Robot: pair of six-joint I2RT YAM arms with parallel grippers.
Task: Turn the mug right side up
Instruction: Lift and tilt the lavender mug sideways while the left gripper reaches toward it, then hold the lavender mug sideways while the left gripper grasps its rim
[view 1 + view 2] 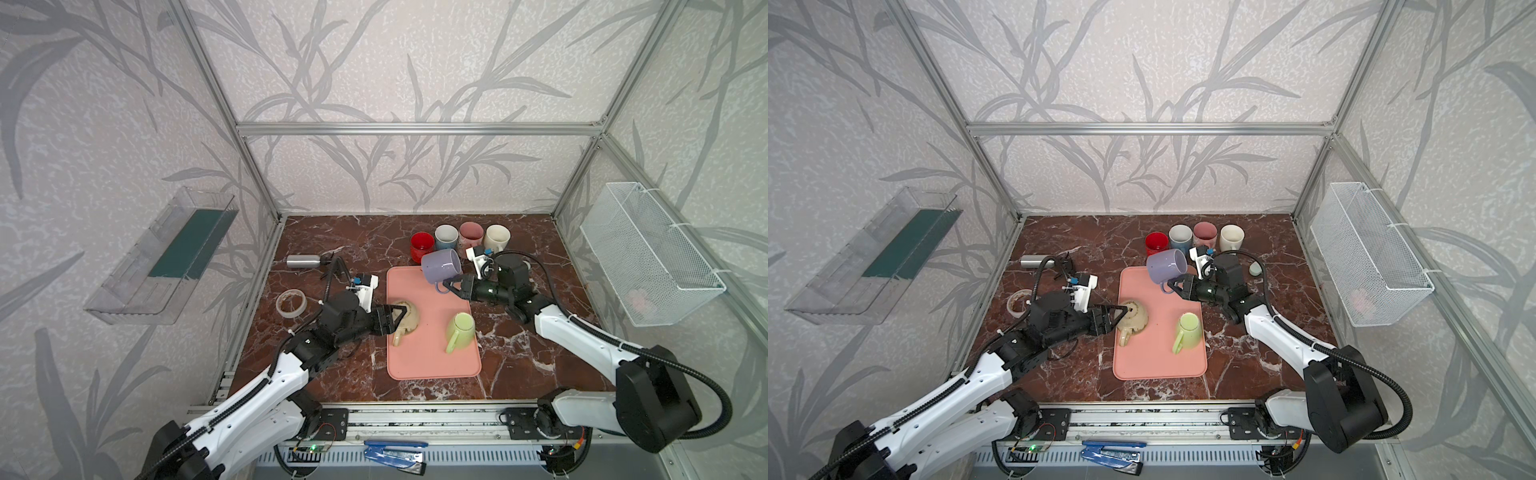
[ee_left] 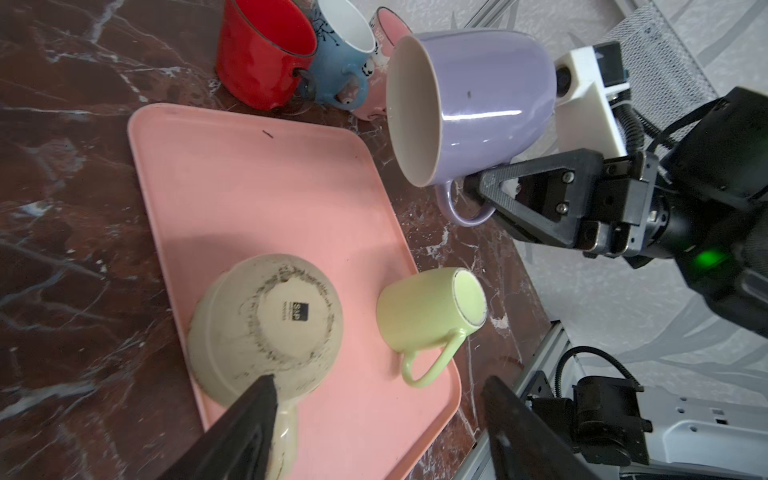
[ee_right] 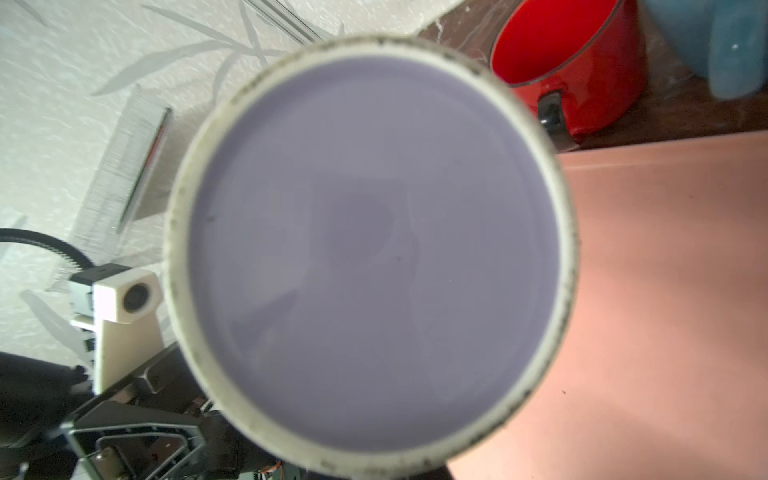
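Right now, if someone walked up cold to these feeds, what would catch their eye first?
First the lilac mug, hanging in the air on its side near the far edge of the pink tray, with the right gripper shut on its handle. Next, the beige mug and the green mug standing upside down on the tray, with the left gripper open at the beige one.

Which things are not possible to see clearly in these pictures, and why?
Right wrist view: the purple mug hides the right gripper.
Both top views: pinkish item in wire basket, too small.
A top view: tape roll partly behind left arm.
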